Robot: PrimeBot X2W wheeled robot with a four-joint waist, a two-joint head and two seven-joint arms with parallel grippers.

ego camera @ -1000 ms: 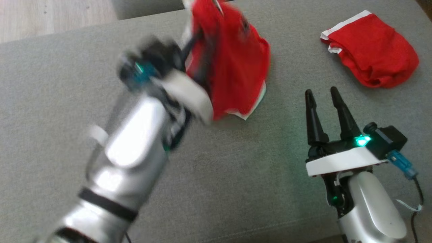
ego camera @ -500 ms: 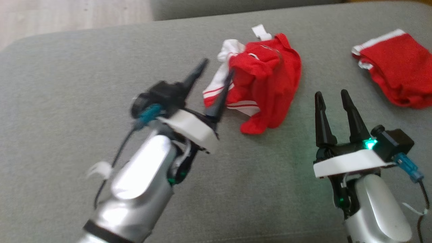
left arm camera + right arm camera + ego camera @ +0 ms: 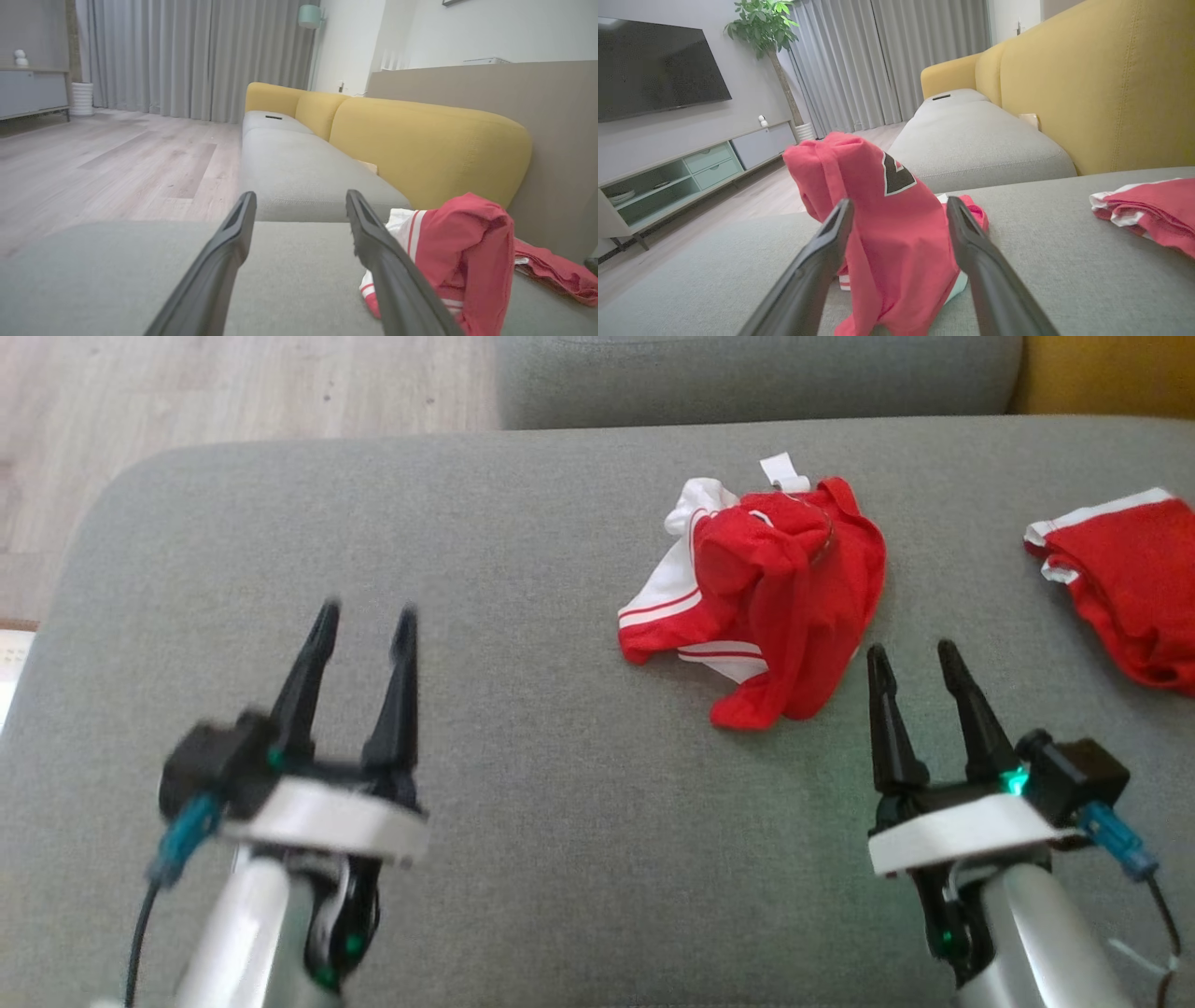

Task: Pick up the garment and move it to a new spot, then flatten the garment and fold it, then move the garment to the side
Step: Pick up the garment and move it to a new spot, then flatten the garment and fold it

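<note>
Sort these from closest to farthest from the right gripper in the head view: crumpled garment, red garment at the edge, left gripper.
1. Crumpled garment, just ahead-left of the right gripper.
2. Edge garment, to its right.
3. Left gripper, far left.

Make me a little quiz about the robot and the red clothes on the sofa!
1. True or false: the left end effector is holding the crumpled red-and-white garment.
2. How many red garments lie on the grey sofa seat? A) one B) two C) three
3. Fill in: the backrest of the sofa is coloured ____.

Key
1. False. It is open and empty, well apart from the garment. The right end effector is open too.
2. B. The second red garment lies further right.
3. Yellow.
</note>
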